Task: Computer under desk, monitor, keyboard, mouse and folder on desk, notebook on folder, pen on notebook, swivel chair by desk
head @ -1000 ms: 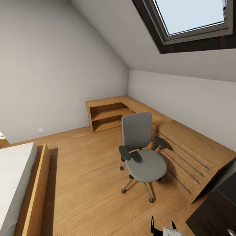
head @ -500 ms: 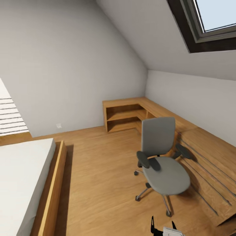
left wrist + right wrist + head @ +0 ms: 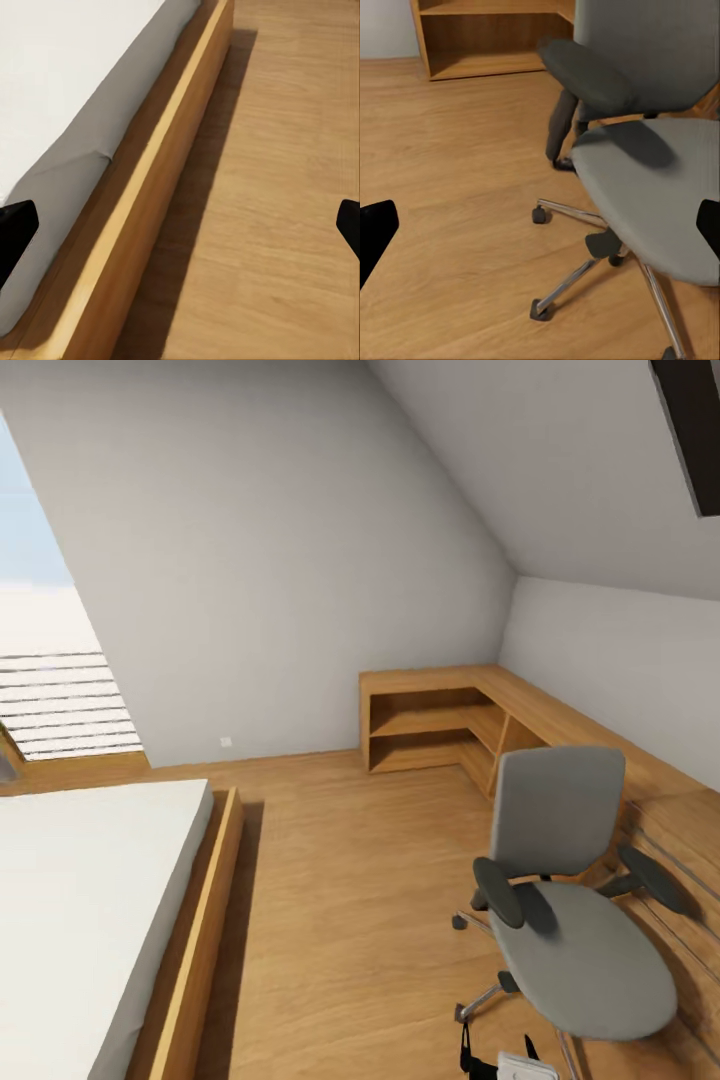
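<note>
Grey attic bedroom, plank floor (image 3: 340,880) — swivel chair (image 3: 575,920) with bare seat just ahead of the right fingers (image 3: 540,225), spread and empty, bed (image 3: 82,112) ahead of the left fingers (image 3: 180,225), likewise released — robot seemingly roaming, folder yet to find.

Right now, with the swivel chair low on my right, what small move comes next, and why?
Probably keep turning the base a little left. The swivel chair sits at the head view's lower right edge, partly cut off, while the bed takes the left. Turning on would show more of the room on that side, with the folder yet to find.
</note>
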